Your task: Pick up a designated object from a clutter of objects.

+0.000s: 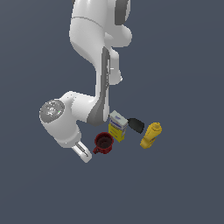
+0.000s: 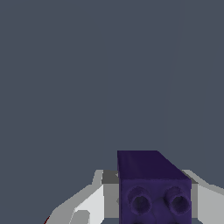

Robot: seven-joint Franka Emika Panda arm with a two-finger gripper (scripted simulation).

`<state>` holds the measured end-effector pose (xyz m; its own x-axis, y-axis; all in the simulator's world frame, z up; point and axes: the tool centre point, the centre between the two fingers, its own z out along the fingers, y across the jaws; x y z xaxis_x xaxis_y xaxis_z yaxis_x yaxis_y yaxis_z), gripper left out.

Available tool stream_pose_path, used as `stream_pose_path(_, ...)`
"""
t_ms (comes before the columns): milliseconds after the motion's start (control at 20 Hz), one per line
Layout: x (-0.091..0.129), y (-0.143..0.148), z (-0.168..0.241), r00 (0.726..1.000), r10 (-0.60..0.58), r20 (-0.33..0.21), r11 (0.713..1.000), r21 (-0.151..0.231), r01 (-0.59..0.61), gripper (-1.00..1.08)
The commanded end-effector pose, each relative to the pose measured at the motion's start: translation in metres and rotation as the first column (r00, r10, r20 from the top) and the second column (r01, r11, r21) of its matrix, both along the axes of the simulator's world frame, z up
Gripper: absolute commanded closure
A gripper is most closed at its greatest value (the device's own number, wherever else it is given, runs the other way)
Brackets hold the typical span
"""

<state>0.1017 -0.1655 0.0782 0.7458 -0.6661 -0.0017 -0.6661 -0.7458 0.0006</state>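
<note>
Filling the near part of the wrist view, a dark purple block (image 2: 153, 188) with two round studs sits between the white fingers (image 2: 94, 201) of the gripper (image 2: 151, 205) — the jaws stand closed against its sides, holding it. In the exterior view the gripper (image 1: 83, 153) hangs low just beside the red mug (image 1: 103, 143), on the exterior view's left of it; the block itself cannot be made out there. Beyond the mug stands the yellow-and-white carton box (image 1: 117, 126), then the black spatula (image 1: 136, 125) and the yellow mustard bottle (image 1: 151, 135) — all on the grey floor (image 1: 183, 183).
</note>
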Motion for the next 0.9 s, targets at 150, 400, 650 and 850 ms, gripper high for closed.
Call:
stream_pose_path(150, -0.008, 0.052, 0.044, 1.000, 0.001, 0.002, 1.000, 0.001, -0.001, 1.08)
stream_pose_path(400, -0.016, 0.100, 0.087, 1.000, 0.001, 0.002, 1.000, 0.000, -0.001, 1.08)
stream_pose_path(650, -0.023, 0.149, 0.129, 1.000, 0.001, 0.002, 1.000, -0.001, -0.001, 1.08)
stream_pose_path(850, -0.029, 0.188, 0.164, 1.000, 0.001, 0.002, 1.000, -0.002, -0.001, 1.08)
